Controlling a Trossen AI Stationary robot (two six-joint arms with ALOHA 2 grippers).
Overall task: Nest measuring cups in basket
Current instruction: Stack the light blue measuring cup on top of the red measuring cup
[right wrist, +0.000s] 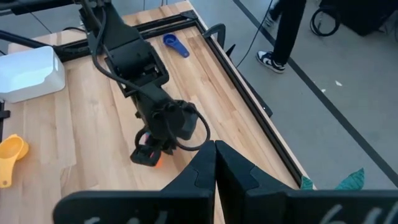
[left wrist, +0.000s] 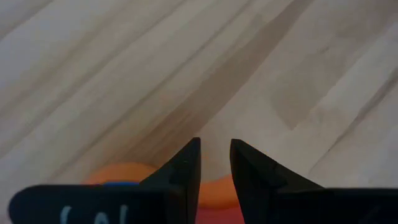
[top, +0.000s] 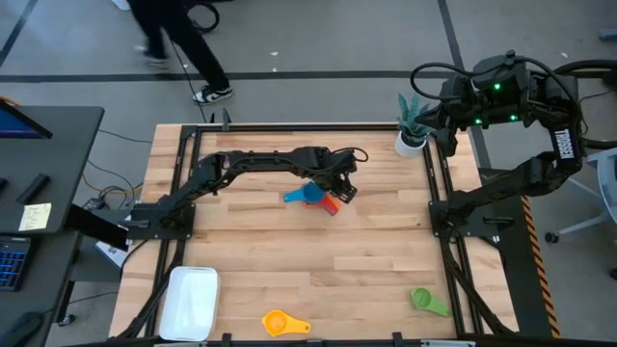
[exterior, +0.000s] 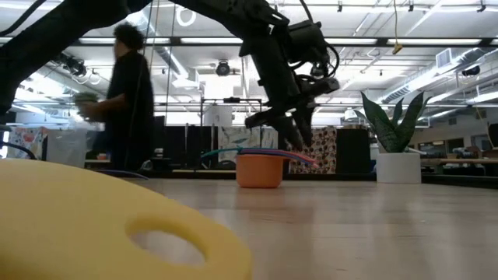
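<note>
My left gripper [top: 340, 187] hovers over a cluster of cups at mid-table: a light blue cup [top: 307, 196] and a red one [top: 331, 204]. In the low view they sit in an orange cup [exterior: 259, 169], and the left gripper [exterior: 299, 138] points down just above their handles [exterior: 296, 157]. In its wrist view the left gripper [left wrist: 215, 163] is narrowly open, with the orange and red cups at the bottom of the gap and bare wood beyond. A yellow cup [top: 280, 323] and a green cup [top: 427, 301] lie near the near edge. A dark blue cup [right wrist: 176, 45] lies by the left frame. The white basket [top: 191, 302] sits at the near left corner. My right gripper [right wrist: 215, 163] waits shut above the far right corner.
A white potted plant [top: 412, 135] stands at the far right corner. A person [top: 178, 43] walks past beyond the far edge. Black frame rails [top: 439, 202] run along both table sides. Bare wood lies between the cluster and the near-edge cups.
</note>
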